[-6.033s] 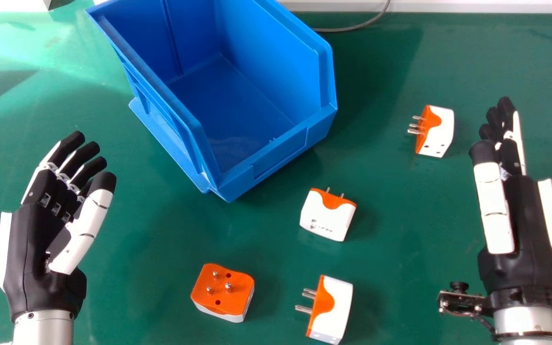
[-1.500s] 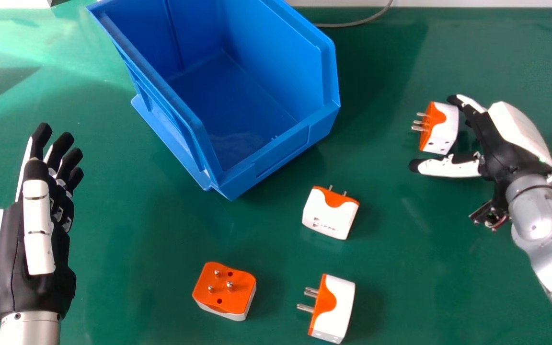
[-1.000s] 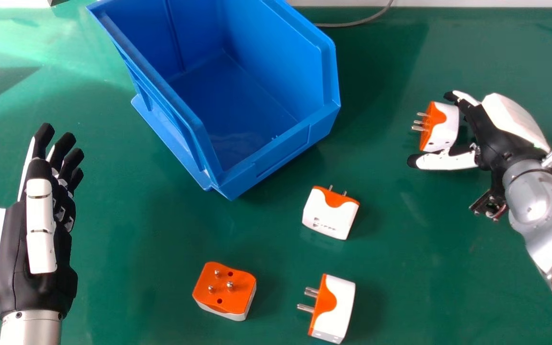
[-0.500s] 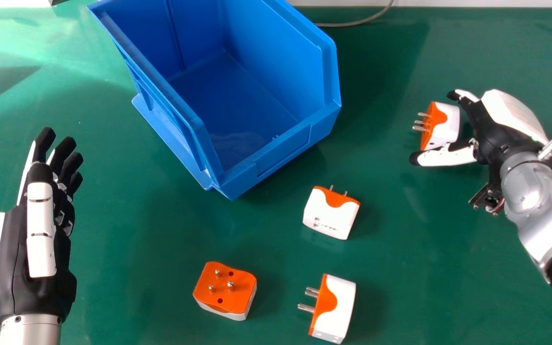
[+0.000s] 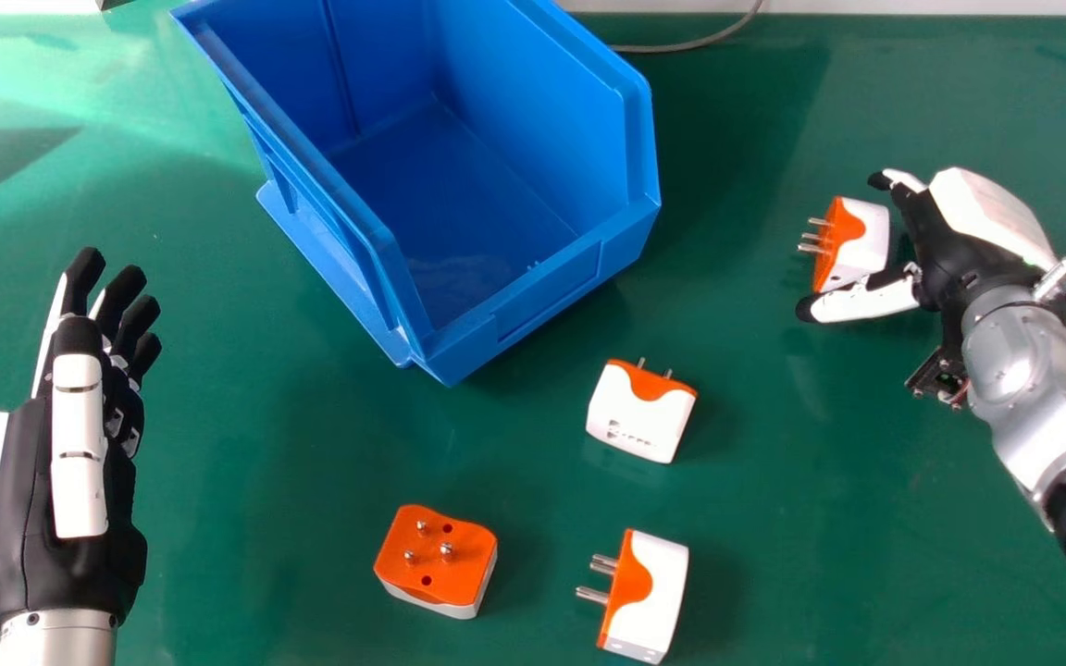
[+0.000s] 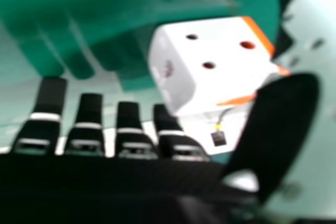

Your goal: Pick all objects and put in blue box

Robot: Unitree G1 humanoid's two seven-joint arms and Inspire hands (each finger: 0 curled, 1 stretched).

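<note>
**Where the rightmost plug (image 5: 864, 248) is flanked, a sideways squeeze is called for**

Although the plug is set on the bench (image 5: 774, 536) between the thumb (image 5: 869, 302) and spread fingers (image 5: 905, 178) of the right hand (image 5: 949, 248), whether it is gripped cannot be told. Its prongs (image 5: 812, 248) are pointed away from the palm, so pressure is best applied across them.

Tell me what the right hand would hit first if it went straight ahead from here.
Probably the orange-and-white plug adapter, lying just ahead of the palm of the right hand. Depth is hard to judge, so the remaining gap is unclear.
</note>
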